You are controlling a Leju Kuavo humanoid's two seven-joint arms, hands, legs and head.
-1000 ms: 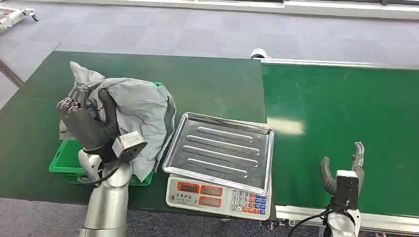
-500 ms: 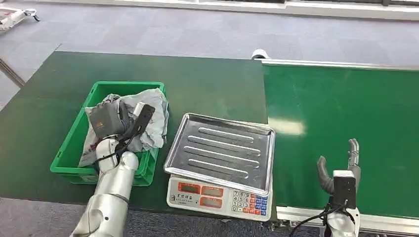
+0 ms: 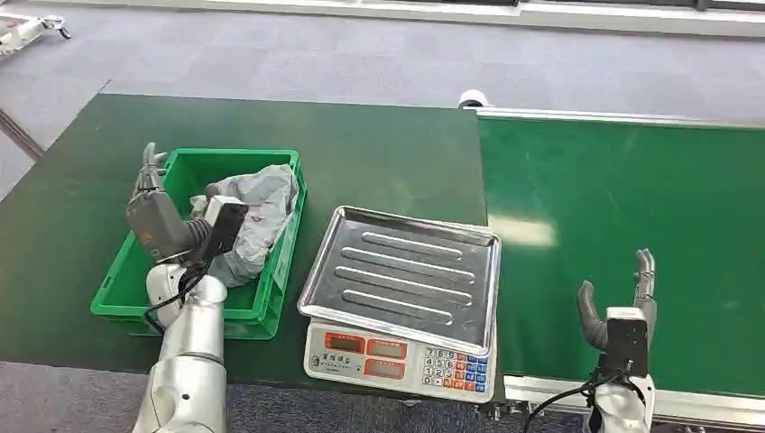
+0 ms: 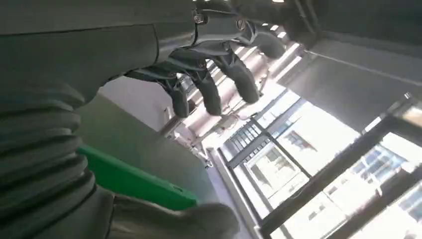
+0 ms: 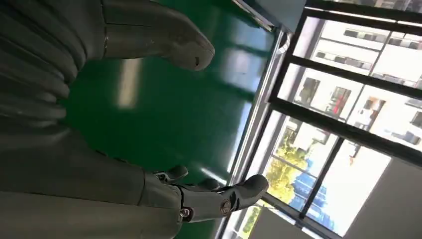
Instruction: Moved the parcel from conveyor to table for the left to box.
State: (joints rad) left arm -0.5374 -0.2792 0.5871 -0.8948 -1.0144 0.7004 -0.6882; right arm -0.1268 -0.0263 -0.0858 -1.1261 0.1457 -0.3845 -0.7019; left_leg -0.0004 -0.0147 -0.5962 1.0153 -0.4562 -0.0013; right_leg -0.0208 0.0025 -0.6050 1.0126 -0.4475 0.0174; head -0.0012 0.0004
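The parcel (image 3: 250, 216), a crumpled grey plastic bag, lies inside the green box (image 3: 115, 287) on the left of the dark green table (image 3: 388, 153). My left hand (image 3: 152, 212) hovers over the box's left side with its fingers spread and nothing in it; the left wrist view has the same fingers (image 4: 209, 94) apart above the box's green rim (image 4: 134, 181). Low over the front of the green conveyor belt (image 3: 622, 189), my right hand (image 3: 622, 307) stands open and empty, its thumb (image 5: 164, 42) and fingers (image 5: 224, 199) wide apart.
A scale (image 3: 397, 356) with a steel tray (image 3: 406, 271) stands between the box and the conveyor. Grey carpet floor lies beyond the table. The belt's metal front rail (image 3: 704, 406) runs beside my right hand.
My left hand lowered the grey parcel into the green box, let it go and drew back to the left with fingers spread. The right hand barely shifted.
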